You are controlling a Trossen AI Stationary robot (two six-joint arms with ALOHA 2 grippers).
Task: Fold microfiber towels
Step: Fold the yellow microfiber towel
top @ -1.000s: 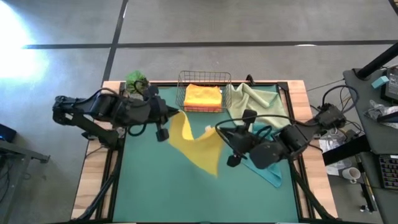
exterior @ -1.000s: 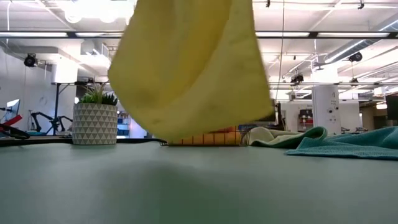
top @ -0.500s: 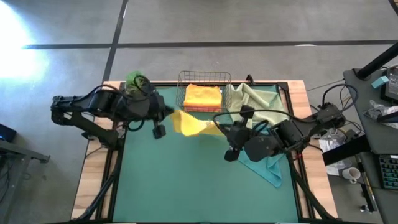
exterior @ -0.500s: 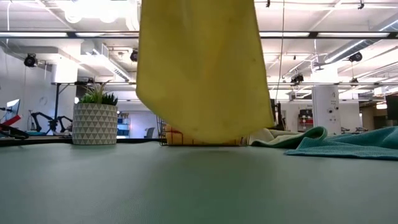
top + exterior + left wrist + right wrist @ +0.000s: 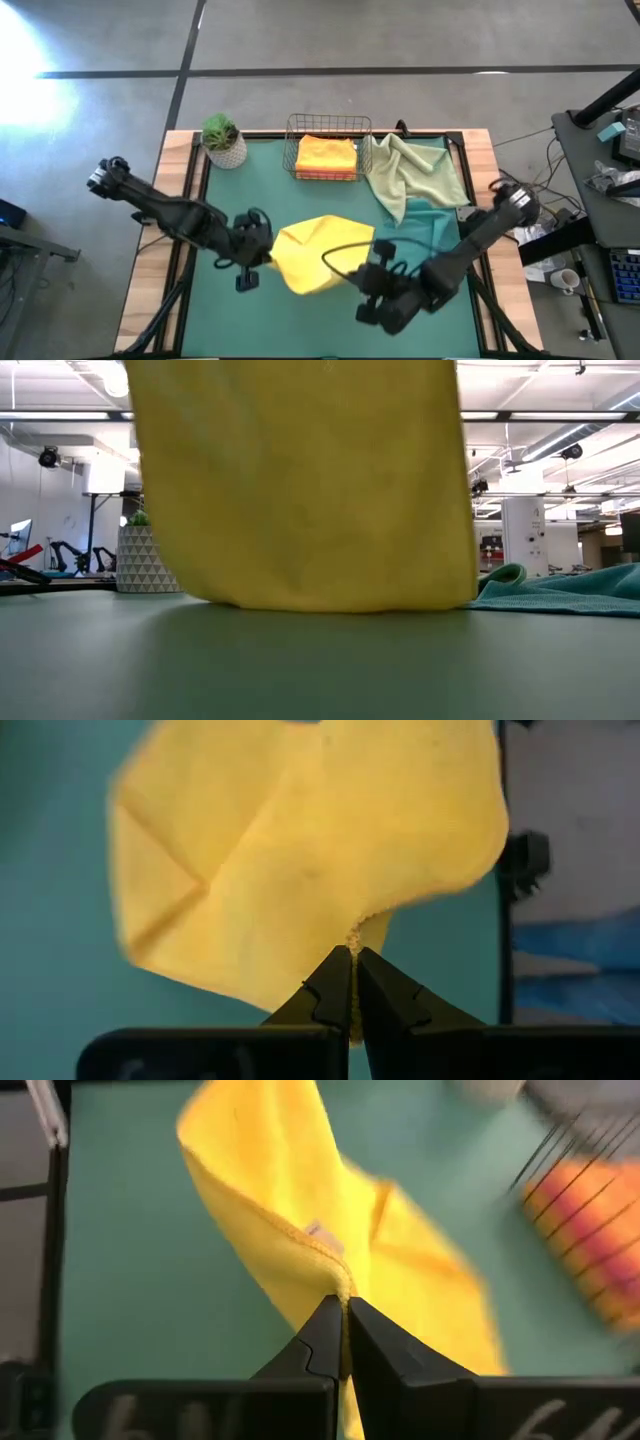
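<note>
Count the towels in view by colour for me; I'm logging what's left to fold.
Yellow: 1, the yellow towel held between the left gripper and the right gripper.
Orange: at least 1, the orange towel in the wire basket; a stack cannot be ruled out.
Pale green: 1, the pale green towel.
Teal: 1, the teal towel.
Total: 4 visible.

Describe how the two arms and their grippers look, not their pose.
Both arms are dark, slim and jointed, with black cables looping near the wrists. The left gripper and the right gripper each end in two black, wedge-shaped fingers tapering to narrow tips. No markings are legible.
</note>
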